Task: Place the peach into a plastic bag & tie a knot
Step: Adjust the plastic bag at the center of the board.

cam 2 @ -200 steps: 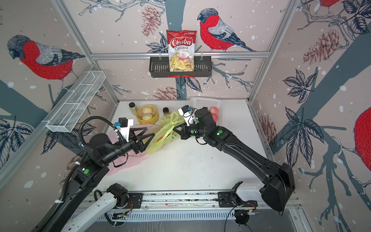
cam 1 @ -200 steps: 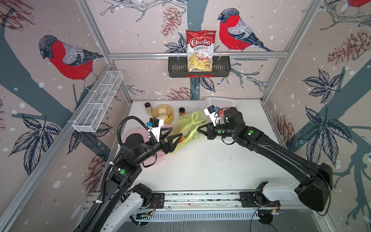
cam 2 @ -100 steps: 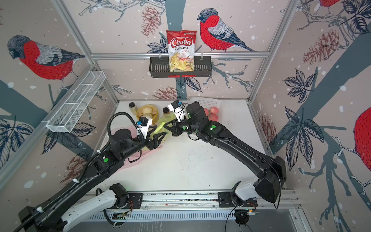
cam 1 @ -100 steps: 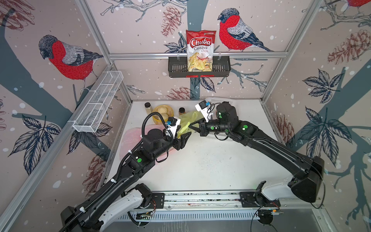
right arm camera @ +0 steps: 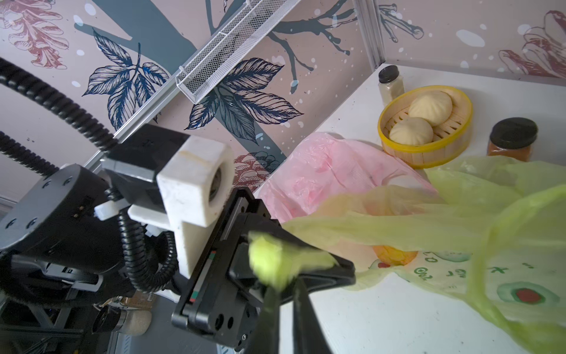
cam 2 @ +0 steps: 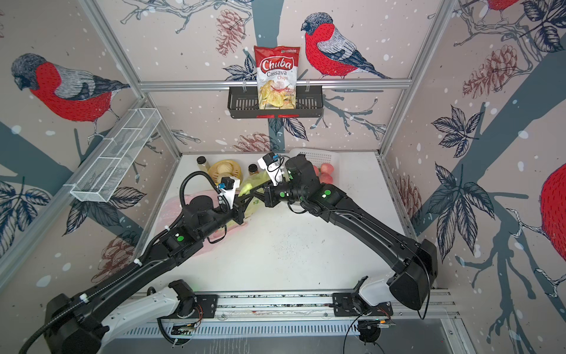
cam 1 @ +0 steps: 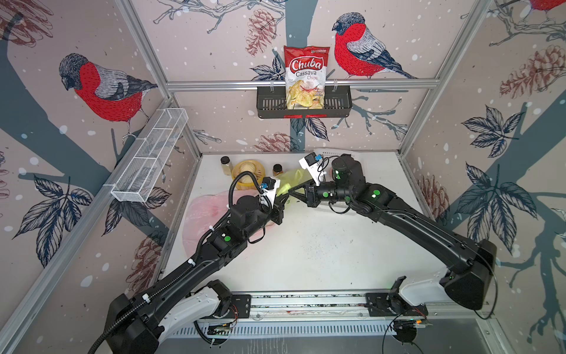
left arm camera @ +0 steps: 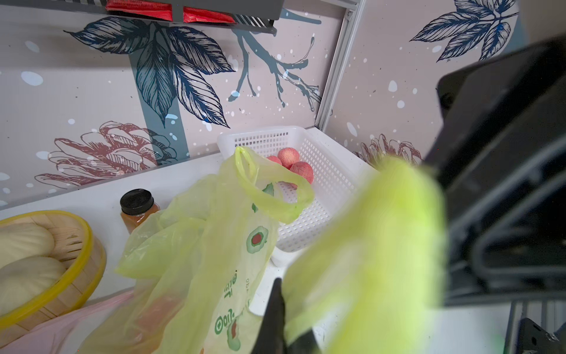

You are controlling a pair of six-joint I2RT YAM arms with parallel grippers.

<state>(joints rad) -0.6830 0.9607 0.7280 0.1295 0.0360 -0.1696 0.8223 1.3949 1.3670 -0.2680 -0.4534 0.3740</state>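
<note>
Dimly, peach (right arm camera: pixel 395 254) through plastic bag (right arm camera: pixel 459 226).

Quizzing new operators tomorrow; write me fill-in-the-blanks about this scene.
1. The left tool is ___ on the green bag.
2. The peaches lie in the white ___.
3. The steamer holds ___ buns.
4. The spare bag beside the steamer is ___.
Missing words: shut; basket; two; pink.

Crumpled translucent yellow-green plastic bag (left arm camera: pixel 196 245)
</note>
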